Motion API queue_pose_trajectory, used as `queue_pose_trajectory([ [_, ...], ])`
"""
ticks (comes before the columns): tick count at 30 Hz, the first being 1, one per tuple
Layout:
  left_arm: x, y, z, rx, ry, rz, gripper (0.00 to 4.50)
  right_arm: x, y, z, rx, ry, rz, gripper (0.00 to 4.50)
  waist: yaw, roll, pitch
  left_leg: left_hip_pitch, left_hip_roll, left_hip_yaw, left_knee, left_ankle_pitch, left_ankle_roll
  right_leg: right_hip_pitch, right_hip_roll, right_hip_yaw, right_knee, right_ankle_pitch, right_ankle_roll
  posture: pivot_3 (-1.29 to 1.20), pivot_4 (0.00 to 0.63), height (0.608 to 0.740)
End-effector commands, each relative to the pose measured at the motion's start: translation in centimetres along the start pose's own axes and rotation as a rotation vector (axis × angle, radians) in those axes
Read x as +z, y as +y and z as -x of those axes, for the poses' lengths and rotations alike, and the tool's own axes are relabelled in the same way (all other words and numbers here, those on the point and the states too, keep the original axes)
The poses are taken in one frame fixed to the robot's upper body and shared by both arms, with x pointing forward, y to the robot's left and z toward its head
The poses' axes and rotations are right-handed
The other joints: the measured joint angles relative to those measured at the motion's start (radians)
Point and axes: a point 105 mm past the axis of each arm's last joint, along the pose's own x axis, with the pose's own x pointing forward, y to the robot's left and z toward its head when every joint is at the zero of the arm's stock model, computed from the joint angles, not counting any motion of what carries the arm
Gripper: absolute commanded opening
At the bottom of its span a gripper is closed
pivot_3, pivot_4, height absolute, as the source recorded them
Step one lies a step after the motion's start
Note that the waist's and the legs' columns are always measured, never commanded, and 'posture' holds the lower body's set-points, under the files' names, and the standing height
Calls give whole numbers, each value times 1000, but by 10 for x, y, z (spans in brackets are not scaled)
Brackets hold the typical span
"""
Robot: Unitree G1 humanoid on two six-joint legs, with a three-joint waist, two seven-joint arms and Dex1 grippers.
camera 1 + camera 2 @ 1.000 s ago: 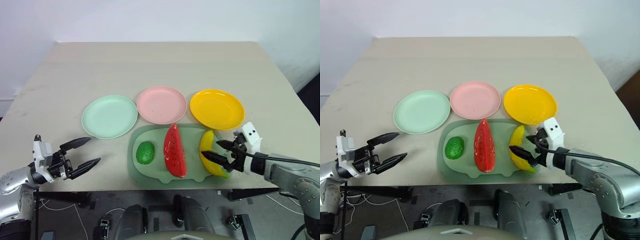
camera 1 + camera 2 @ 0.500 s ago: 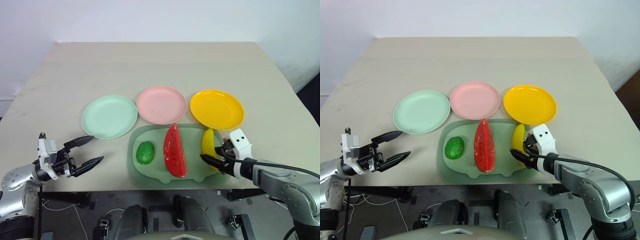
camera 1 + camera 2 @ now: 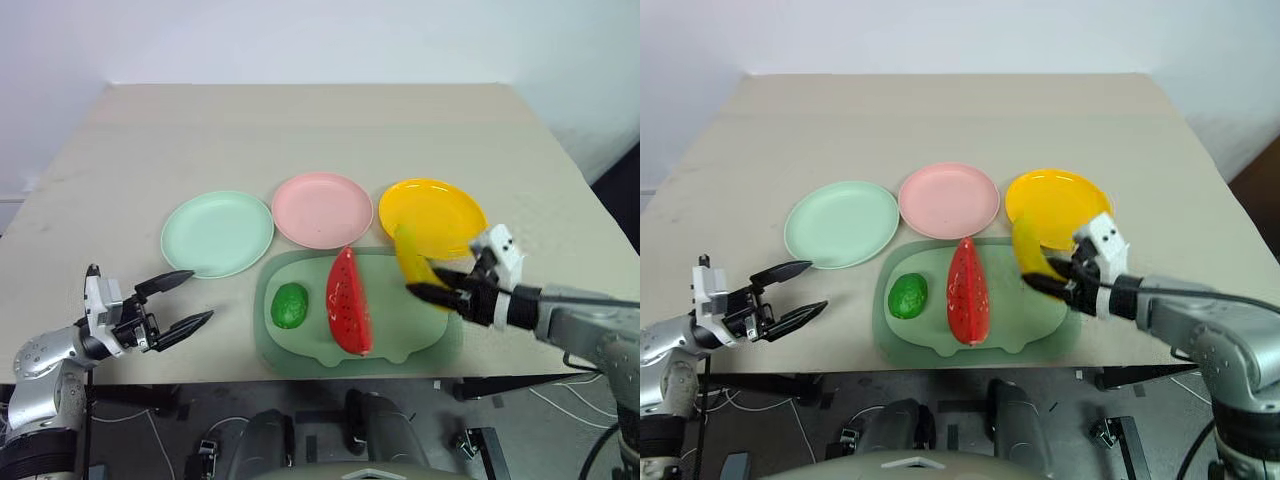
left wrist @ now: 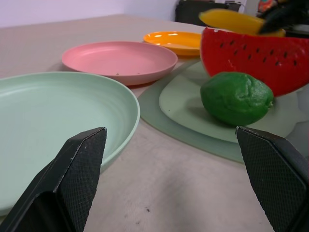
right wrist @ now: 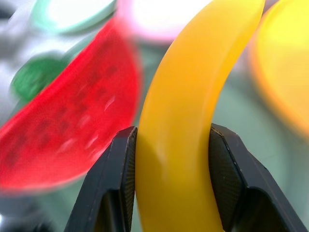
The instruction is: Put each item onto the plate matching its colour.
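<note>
My right gripper [image 3: 432,285] is shut on the yellow banana [image 3: 409,252], holding it above the right end of the sage-green mat [image 3: 300,340], just in front of the yellow plate [image 3: 440,212]. The banana [image 5: 193,96] sits between my black fingers [image 5: 116,188] in the right wrist view. The red watermelon wedge [image 3: 347,303] stands on the mat's middle, with the small green fruit [image 3: 290,305] to its left. The pink plate [image 3: 322,208] and the mint green plate [image 3: 217,232] lie behind the mat. My left gripper [image 3: 185,300] is open near the table's front left edge, nothing in it.
The beige table [image 3: 300,130] stretches bare behind the three plates. Its front edge runs just below the mat and both grippers. A white wall stands behind the table.
My right gripper closed on the banana and lifted it off the mat, up and toward the yellow plate. The left gripper stayed open in much the same place.
</note>
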Motion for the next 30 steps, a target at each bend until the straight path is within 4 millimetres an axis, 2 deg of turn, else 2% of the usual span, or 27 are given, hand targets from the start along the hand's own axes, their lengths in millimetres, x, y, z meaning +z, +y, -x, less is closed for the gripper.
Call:
queue_pose_trajectory([
  [1, 5, 3, 1, 11, -14, -32, 4500, 22, -15, -7, -69, -59, 25, 1724, 1, 0, 0, -1, 0, 0, 0, 0, 0, -1, 0, 0, 0, 0, 0, 0, 150, 736],
  [8, 5, 6, 1, 8, -38, -41, 4500, 22, -62, -49, -295, 12, 90, 1724, 0, 0, 0, -6, 0, -1, 3, 0, 0, -4, 0, -1, 1, 2, 2, 0, 150, 736],
  [14, -1, 7, 8, 17, -35, -45, 4500, 23, -85, -58, -362, 21, 85, 1724, -1, 0, 0, -8, -1, -1, 4, 0, 1, -5, -1, -2, 1, 2, 3, 0, 150, 736],
  [16, -3, 6, 10, 19, -34, -45, 4500, 25, -86, -58, -357, 19, 86, 2454, -2, 1, 0, -8, 0, -1, 4, 0, 1, -5, -1, -2, 1, 2, 3, 0, 150, 736],
  [22, -3, 4, 11, 23, -36, -51, 4500, 43, -77, -46, -300, -17, 126, 4423, -1, 1, 0, -8, 1, -1, 4, 0, 1, -5, -1, -2, 1, 2, 3, 0, 150, 736],
  [25, -2, 5, 11, 26, -37, -57, 4500, 61, -64, -38, -237, -70, 96, 4492, -1, 1, 0, -8, 1, -1, 4, 0, 1, -5, -1, -2, 1, 2, 3, 0, 150, 736],
  [27, 0, 5, 9, 25, -38, -61, 4500, 73, -48, -33, -159, -96, 51, 4492, -1, 1, 0, -8, 1, -1, 4, 0, 1, -5, -1, -2, 1, 2, 3, 0, 150, 736],
  [30, 1, 5, 8, 26, -36, -75, 4500, 71, -17, -26, -15, -9, 12, 4492, -1, 1, 0, -8, 2, -1, 4, 0, 1, -6, -1, -2, 2, 2, 3, 0, 150, 736],
])
